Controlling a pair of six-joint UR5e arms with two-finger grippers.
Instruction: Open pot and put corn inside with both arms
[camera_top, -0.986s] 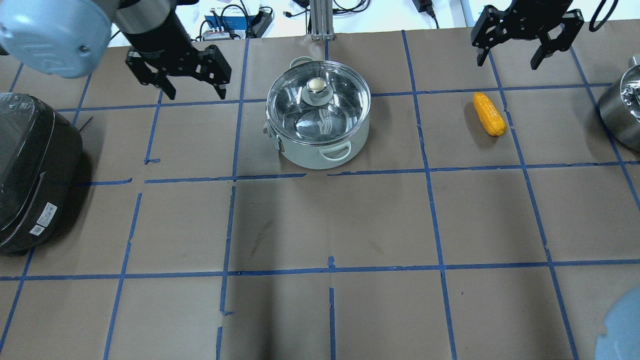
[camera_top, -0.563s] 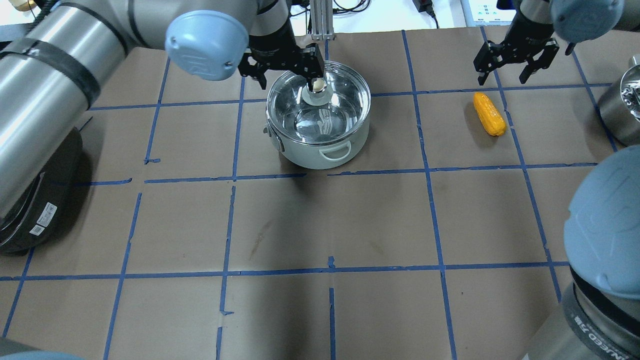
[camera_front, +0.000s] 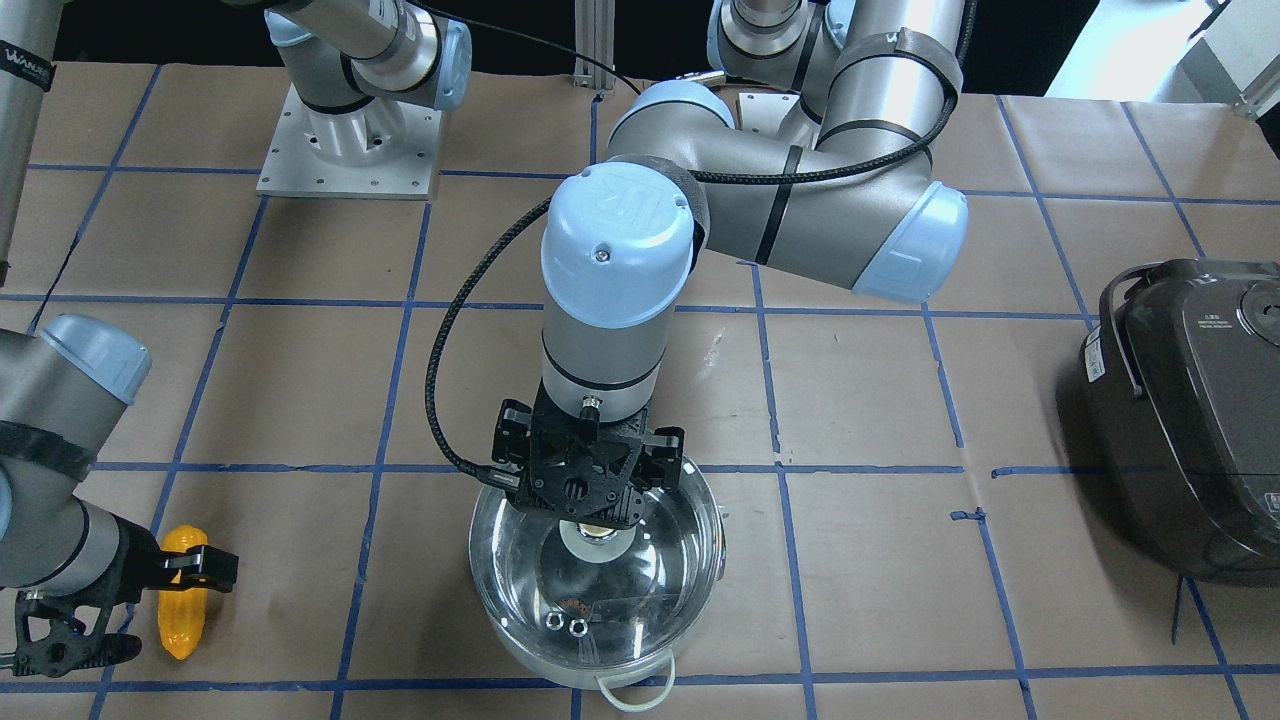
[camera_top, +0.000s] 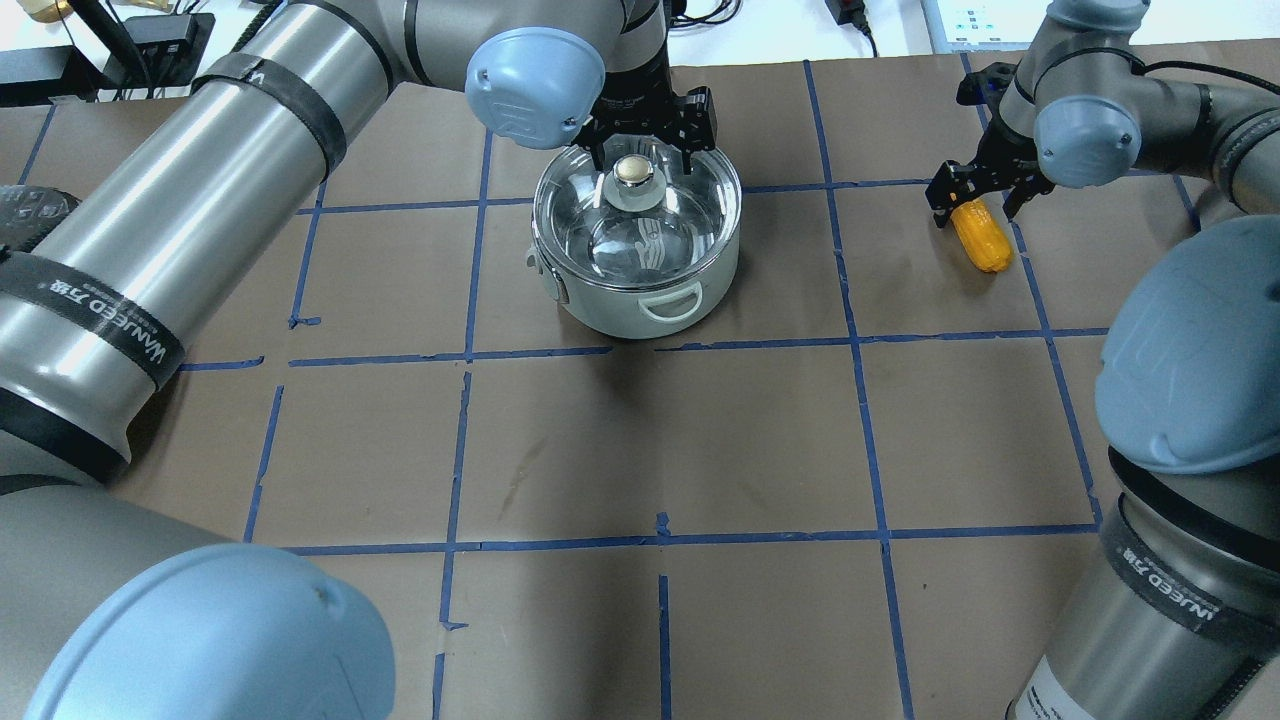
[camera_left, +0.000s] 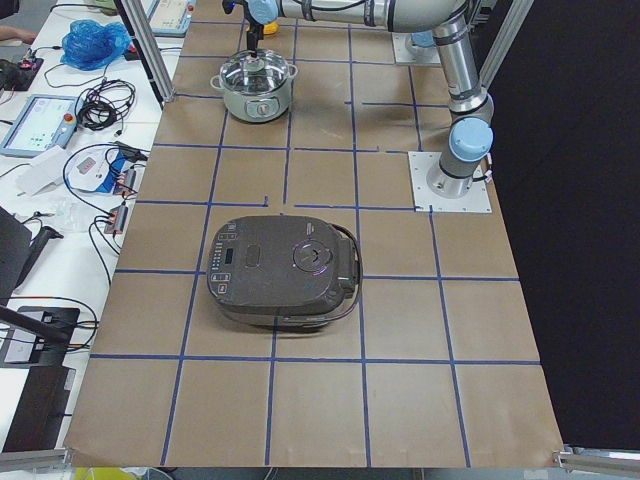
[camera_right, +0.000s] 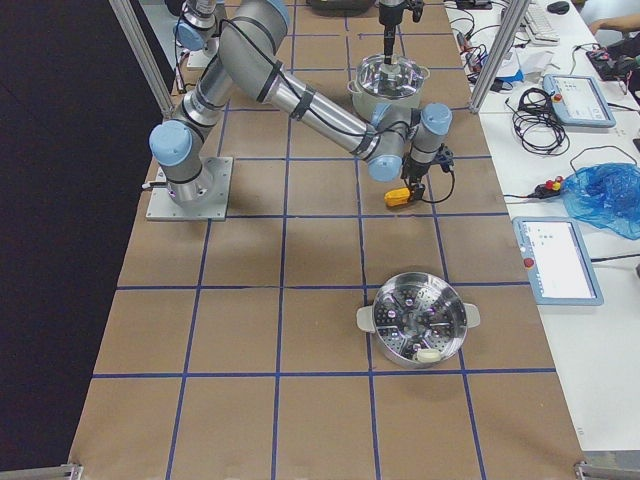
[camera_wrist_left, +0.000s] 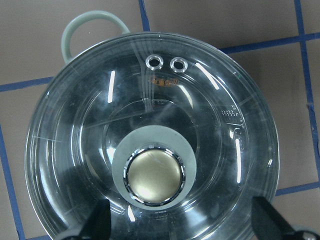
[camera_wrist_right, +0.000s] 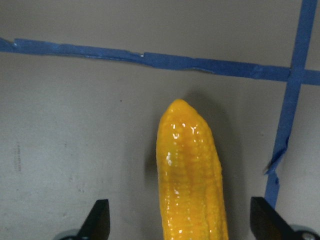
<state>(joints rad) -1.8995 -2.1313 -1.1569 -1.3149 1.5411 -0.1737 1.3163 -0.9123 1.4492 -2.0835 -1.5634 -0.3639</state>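
Note:
The steel pot (camera_top: 640, 290) stands at the far middle of the table with its glass lid (camera_top: 640, 225) on. My left gripper (camera_top: 642, 155) is open, one finger on each side of the round lid knob (camera_top: 632, 170) and apart from it. In the left wrist view the knob (camera_wrist_left: 153, 175) sits between the fingertips (camera_wrist_left: 97, 222). The corn (camera_top: 982, 238) lies on the table to the right. My right gripper (camera_top: 975, 208) is open over the corn's far end, its fingers straddling the corn (camera_wrist_right: 192, 175). The pot (camera_front: 595, 610) and corn (camera_front: 183, 615) also show in the front-facing view.
A dark grey rice cooker (camera_front: 1190, 410) stands at the table's left end. A second steel pot with a steamer insert (camera_right: 420, 318) stands near the right end. Blue tape lines grid the brown table (camera_top: 650, 450).
My left gripper has moved right from beside the pot and now sits over the lid knob. My right gripper has come down and now straddles the corn's far end.

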